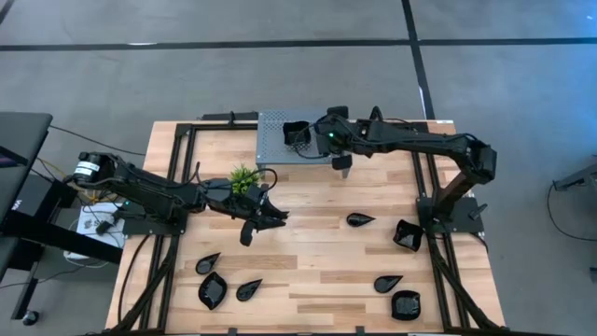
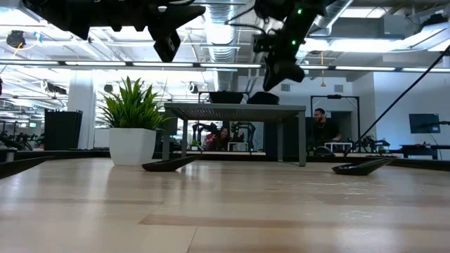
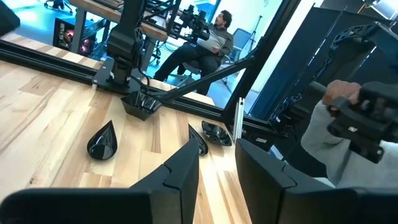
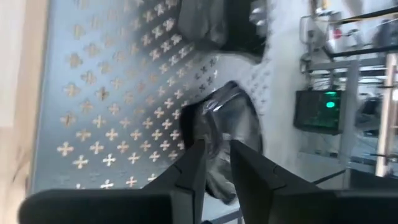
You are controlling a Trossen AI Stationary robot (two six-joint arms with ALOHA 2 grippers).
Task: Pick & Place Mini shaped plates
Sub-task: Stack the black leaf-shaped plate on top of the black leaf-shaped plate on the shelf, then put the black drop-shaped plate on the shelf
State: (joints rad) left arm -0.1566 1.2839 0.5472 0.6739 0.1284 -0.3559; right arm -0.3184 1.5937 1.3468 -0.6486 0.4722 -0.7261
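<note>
Several glossy black mini shaped plates lie flat on the wooden table: a teardrop one (image 1: 360, 220), a squarish one (image 1: 407, 235), and others near the near edge (image 1: 213, 291). One squarish plate (image 1: 296, 133) rests on the grey perforated stand (image 1: 275, 149). My right gripper (image 4: 215, 152) is over the stand, just opened above a second plate (image 4: 239, 121), which the arm hides in the high view. My left gripper (image 3: 217, 155) hovers open above the table beside the green plant (image 1: 244, 175), holding nothing. My right gripper has nothing between its two fingers. It comes slanting down from the table's right side. In the low view the plate (image 2: 264, 98) sits on top of the stand, below the fingers.
A potted plant (image 2: 130, 123) stands left of the stand. Black frame rails run along both table sides (image 1: 177, 187). The middle of the table between the plates is bare wood (image 1: 317, 252). People sit in the room beyond the table (image 2: 320, 126).
</note>
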